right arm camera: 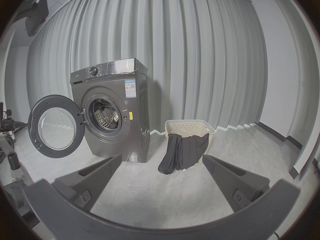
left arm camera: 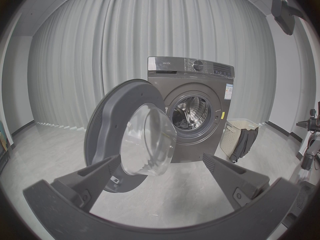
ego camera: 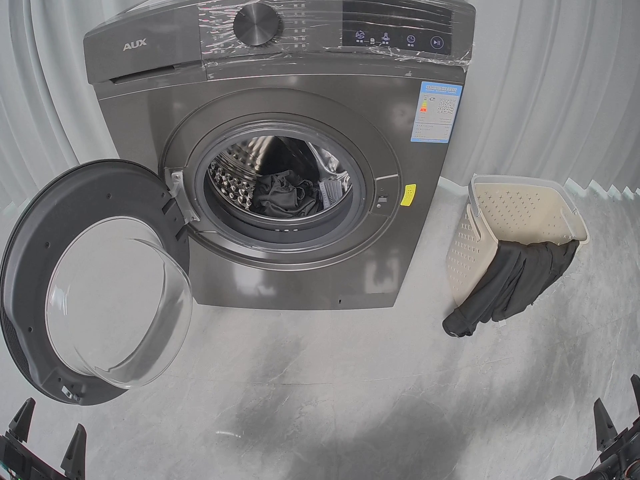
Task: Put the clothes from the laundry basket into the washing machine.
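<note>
The grey washing machine point(ego camera: 280, 148) stands ahead with its round door point(ego camera: 93, 281) swung wide to the left. Dark clothes point(ego camera: 283, 195) lie inside the drum. To the machine's right sits the cream laundry basket point(ego camera: 520, 208), and a dark garment point(ego camera: 513, 285) hangs over its front rim down to the floor. My left gripper point(ego camera: 47, 431) is open, low at the near left, below the door. My right gripper point(ego camera: 620, 411) is open at the near right, well short of the basket. In the wrist views, the left gripper point(left arm camera: 161, 160) faces the door and the right gripper point(right arm camera: 160, 160) faces the basket point(right arm camera: 190, 129) and garment point(right arm camera: 181, 152).
Bare grey floor point(ego camera: 333, 381) stretches between me and the machine. White curtains point(ego camera: 553, 68) hang behind the machine and basket. The open door point(left arm camera: 126, 134) juts out over the floor on the left side.
</note>
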